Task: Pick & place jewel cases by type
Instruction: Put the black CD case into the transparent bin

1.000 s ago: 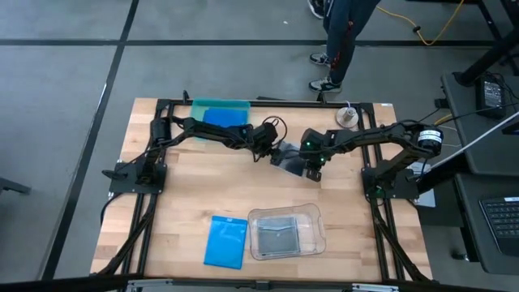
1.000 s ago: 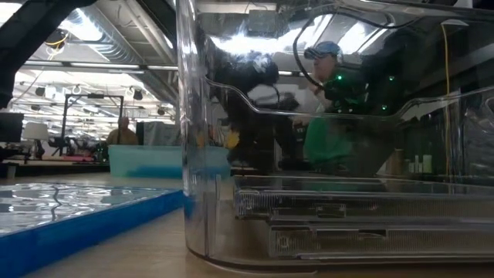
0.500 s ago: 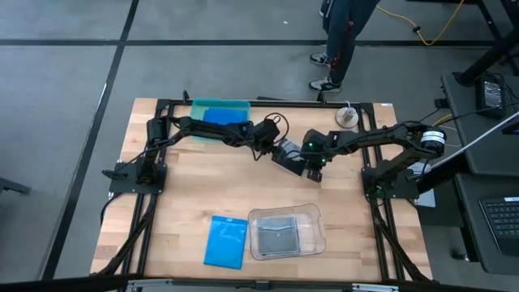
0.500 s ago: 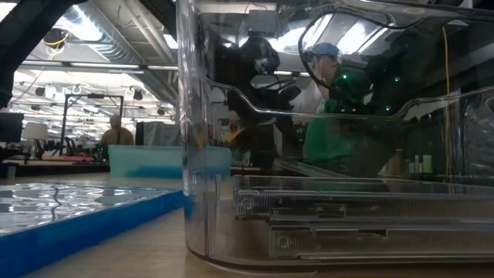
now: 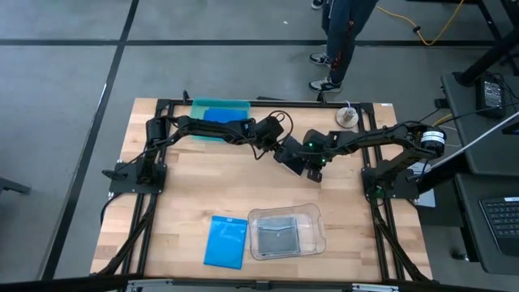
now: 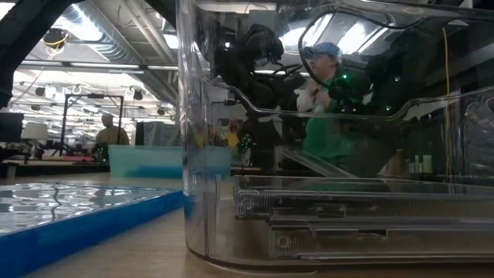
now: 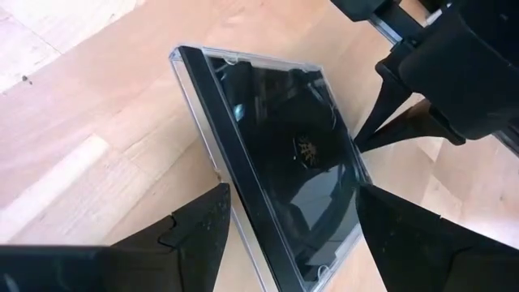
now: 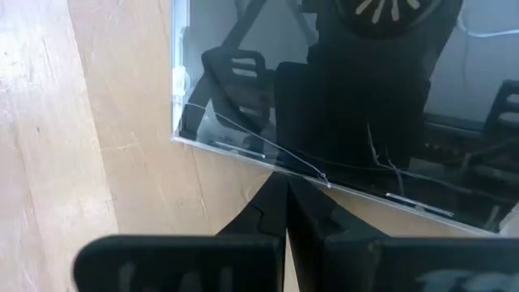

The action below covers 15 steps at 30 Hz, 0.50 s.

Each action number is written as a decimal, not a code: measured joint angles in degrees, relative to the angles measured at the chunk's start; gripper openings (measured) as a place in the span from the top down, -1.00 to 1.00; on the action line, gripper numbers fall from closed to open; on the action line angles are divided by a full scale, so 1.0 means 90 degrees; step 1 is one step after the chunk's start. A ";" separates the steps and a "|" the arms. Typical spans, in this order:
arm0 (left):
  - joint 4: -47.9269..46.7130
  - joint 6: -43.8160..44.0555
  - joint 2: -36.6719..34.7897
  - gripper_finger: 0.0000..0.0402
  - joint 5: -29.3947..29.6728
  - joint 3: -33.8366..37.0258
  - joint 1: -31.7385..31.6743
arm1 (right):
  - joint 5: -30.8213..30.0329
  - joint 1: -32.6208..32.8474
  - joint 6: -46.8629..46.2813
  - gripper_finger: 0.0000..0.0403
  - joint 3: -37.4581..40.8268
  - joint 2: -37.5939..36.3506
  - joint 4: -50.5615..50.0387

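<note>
High view: both grippers are met over the middle of the table's far half, where a dark square jewel case point(image 5: 285, 152) is between the left gripper point(image 5: 276, 146) and the right gripper point(image 5: 302, 159). Seen from the left wrist, this case point(image 7: 276, 154) is beneath the open left fingers point(image 7: 195, 235), while the right fingers point(image 8: 285, 212) are pinched together on its clear rim. A blue jewel case point(image 5: 226, 241) is lain flat at the near edge beside a clear tray point(image 5: 318, 235) in which grey cases point(image 5: 280, 235) are stacked, and another blue case point(image 5: 224, 117) is held in a teal tray point(image 5: 203, 105) at the far edge.
</note>
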<state>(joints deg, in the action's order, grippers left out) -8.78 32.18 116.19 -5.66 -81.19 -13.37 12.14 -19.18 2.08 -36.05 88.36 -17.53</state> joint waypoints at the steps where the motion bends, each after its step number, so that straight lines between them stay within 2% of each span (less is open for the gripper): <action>1: 0.0001 0.0000 0.0001 -0.26 -0.0015 0.0000 0.0000 | -0.0002 0.0000 0.0016 0.96 0.0000 0.0000 -0.0001; 10: 0.0184 -0.0105 0.0009 -0.26 0.0287 -0.0051 0.0101 | -0.0002 0.0000 0.0138 0.96 -0.0006 0.0000 -0.0021; 15: 0.0199 -0.0571 0.0000 -0.26 0.0358 -0.0310 0.0154 | -0.0002 0.0000 0.0241 0.96 -0.0014 0.0000 -0.0056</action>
<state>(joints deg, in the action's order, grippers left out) -6.98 27.05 116.19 -2.44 -83.98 -11.98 12.12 -19.18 4.24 -36.18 88.36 -18.04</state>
